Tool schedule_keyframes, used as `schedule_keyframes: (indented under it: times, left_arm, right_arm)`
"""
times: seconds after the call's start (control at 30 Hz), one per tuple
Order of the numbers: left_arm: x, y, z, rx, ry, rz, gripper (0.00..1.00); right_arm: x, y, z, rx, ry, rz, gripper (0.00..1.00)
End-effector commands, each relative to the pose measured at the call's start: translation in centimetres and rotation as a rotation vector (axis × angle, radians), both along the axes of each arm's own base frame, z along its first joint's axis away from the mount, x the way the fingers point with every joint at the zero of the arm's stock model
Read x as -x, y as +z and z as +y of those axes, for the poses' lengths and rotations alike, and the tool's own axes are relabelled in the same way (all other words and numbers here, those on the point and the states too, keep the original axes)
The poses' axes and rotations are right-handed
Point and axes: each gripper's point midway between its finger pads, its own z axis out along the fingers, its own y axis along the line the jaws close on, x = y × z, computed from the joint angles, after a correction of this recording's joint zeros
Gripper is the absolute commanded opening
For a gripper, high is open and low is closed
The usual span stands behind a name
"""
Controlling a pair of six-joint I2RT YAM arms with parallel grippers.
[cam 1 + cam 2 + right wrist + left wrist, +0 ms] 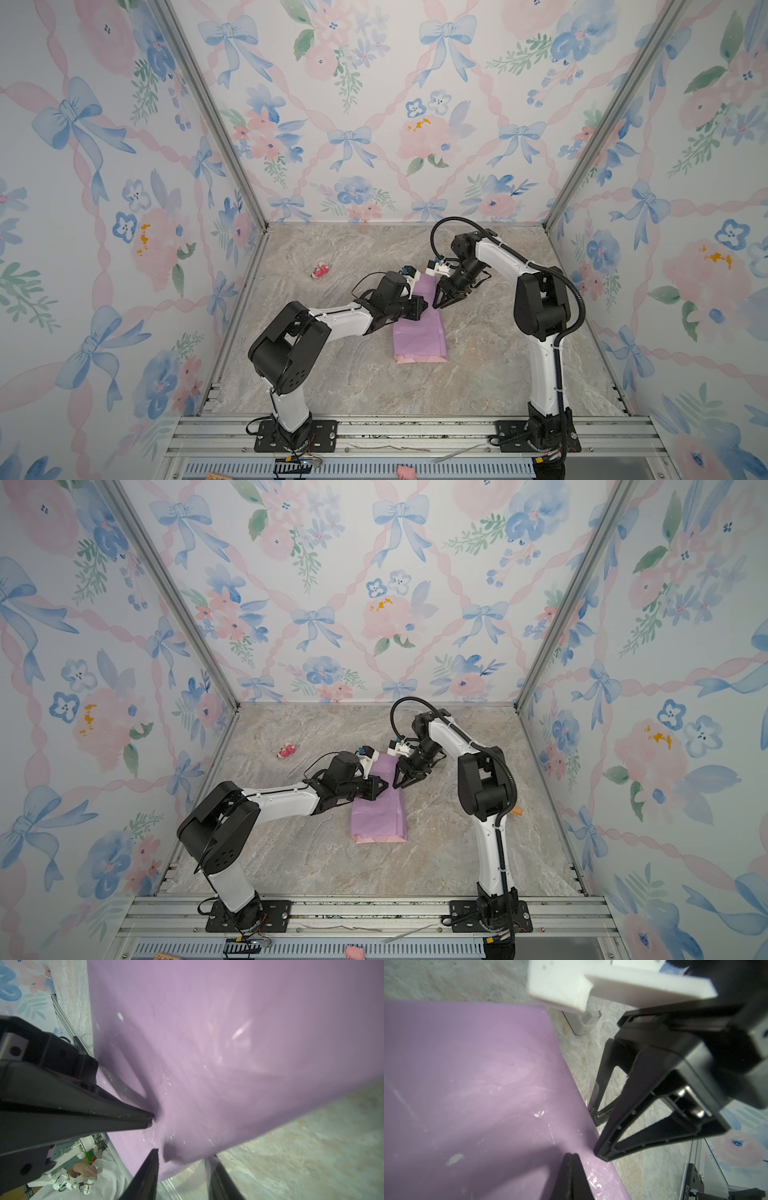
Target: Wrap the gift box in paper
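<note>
Left gripper (pixel 150 1120), fingers pressed together, bore down on the lilac paper (pixel 228 1032) (pink underside showing at its near end); right gripper (pixel 184 1154) stood spread astride the paper's edge.

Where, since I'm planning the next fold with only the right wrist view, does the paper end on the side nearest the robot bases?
Observer: In a top view the paper ends at a flat near edge showing a pale pink strip.
Operator: Anything near its far end?
Observer: The left wrist view shows a small grey-white object standing on the table just off the paper.
Operator: Other clutter?
Observer: A small red-pink object lies alone on the table's far left.
</note>
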Motion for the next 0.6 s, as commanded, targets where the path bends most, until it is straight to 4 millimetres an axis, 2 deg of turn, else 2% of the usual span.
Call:
schedule_keyframes:
  times: [0.0, 0.2, 0.43, 0.57]
  left_arm:
    - [-0.3, 1.1, -0.8, 0.022, -0.021, -0.026, 0.06]
    - [-0.4, 1.3, -1.0, 0.029, -0.024, -0.029, 0.06]
    - [-0.6, 2.0, -1.0, 0.043, -0.017, -0.046, 0.08]
    - [-0.8, 2.4, 0.0, 0.041, 0.021, -0.053, 0.15]
  right_arm:
    - [0.6, -0.1, 0.3, 0.002, 0.0, 0.02, 0.39]
    - [0.4, -0.2, 0.3, 0.006, -0.008, 0.013, 0.31]
    - [0.3, -0.3, 0.2, 0.01, -0.019, 0.012, 0.26]
    - [0.2, -0.1, 0.0, 0.01, -0.028, 0.007, 0.27]
